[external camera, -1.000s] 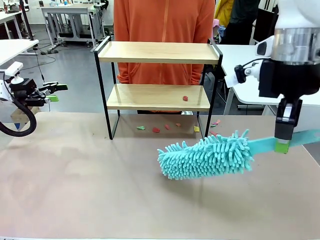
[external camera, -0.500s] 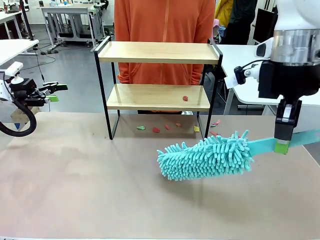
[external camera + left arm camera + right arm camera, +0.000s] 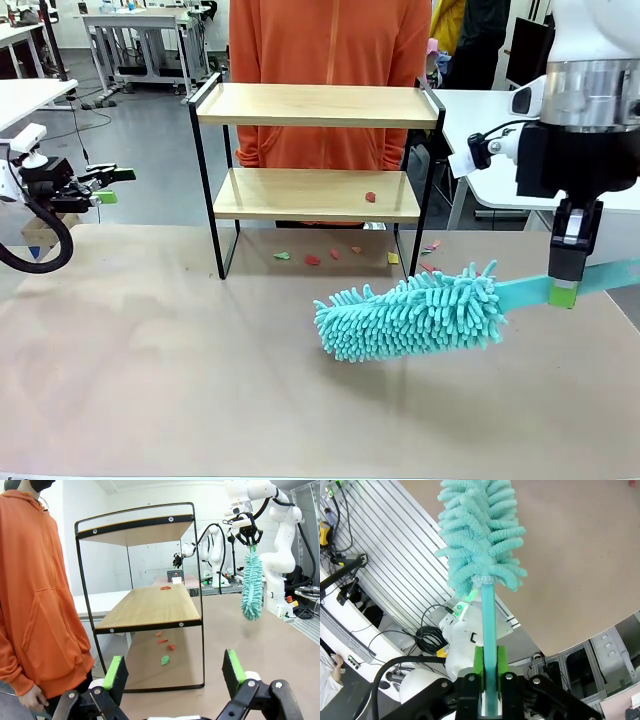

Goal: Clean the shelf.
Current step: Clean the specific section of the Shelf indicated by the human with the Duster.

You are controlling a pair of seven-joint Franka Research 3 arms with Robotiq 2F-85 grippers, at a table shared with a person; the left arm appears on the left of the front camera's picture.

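The shelf (image 3: 316, 105) stands at the table's far side, two wooden boards in a black frame, also seen in the left wrist view (image 3: 150, 605). A small red scrap (image 3: 370, 197) lies on its lower board. My right gripper (image 3: 565, 292) is shut on the handle of a teal fluffy duster (image 3: 410, 312), held above the table in front of the shelf's right side; the wrist view shows the pads (image 3: 478, 661) clamping the handle and the duster (image 3: 480, 535) head beyond. My left gripper (image 3: 108, 185) hangs open off the table's left edge, pads (image 3: 116, 672) wide apart.
Several coloured scraps (image 3: 312, 259) lie on the table under and beside the shelf. A person in an orange hoodie (image 3: 325, 40) stands right behind the shelf. White tables (image 3: 30, 95) stand to the left and right in the background.
Between the earliest frame and now nothing has visibly moved.
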